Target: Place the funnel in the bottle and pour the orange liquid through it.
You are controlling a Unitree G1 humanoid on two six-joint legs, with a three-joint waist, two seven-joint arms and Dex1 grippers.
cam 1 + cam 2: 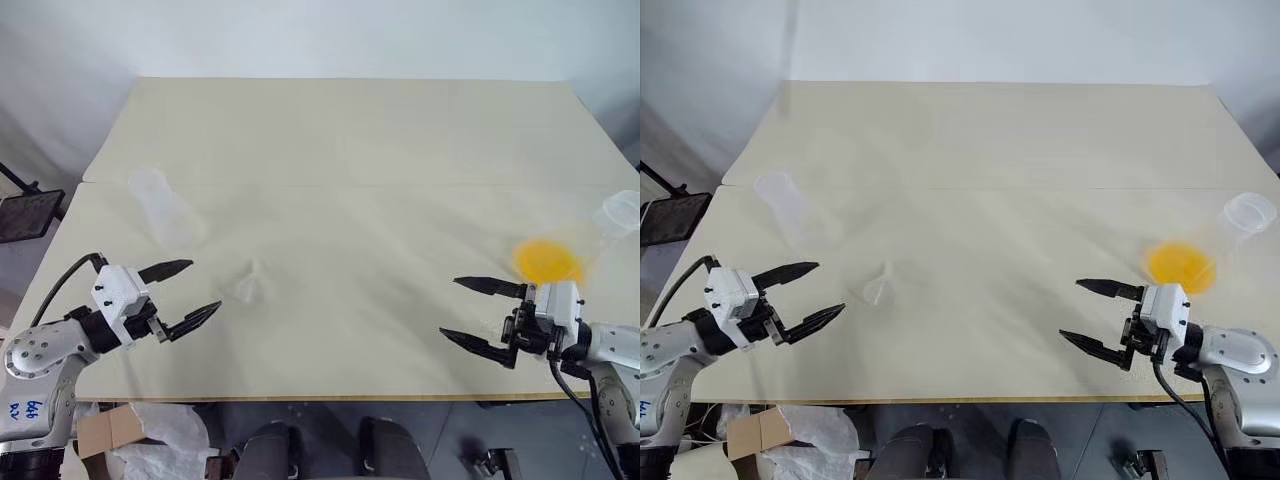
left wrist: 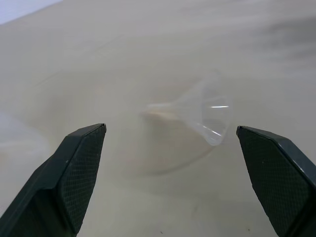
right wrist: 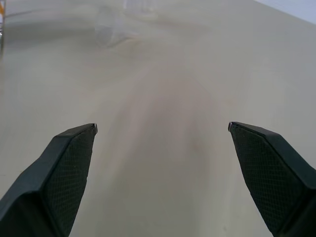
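Note:
The funnel (image 1: 250,284) is small and clear and lies on its side on the table, left of the middle. In the left wrist view the funnel (image 2: 200,112) lies just ahead of the open fingers. My left gripper (image 1: 204,285) hangs open a short way to its left, holding nothing. The clear bottle (image 1: 163,207) stands at the table's left, beyond that gripper. The orange liquid (image 1: 547,260) sits in the bottom of a clear vessel at the right. My right gripper (image 1: 449,306) is open and empty, in front of and left of that vessel.
The pale table (image 1: 350,140) stretches far back, with a seam across its middle. The liquid vessel's rim (image 1: 624,210) stands close to the table's right edge. A dark stand (image 1: 28,212) is off the table at the left.

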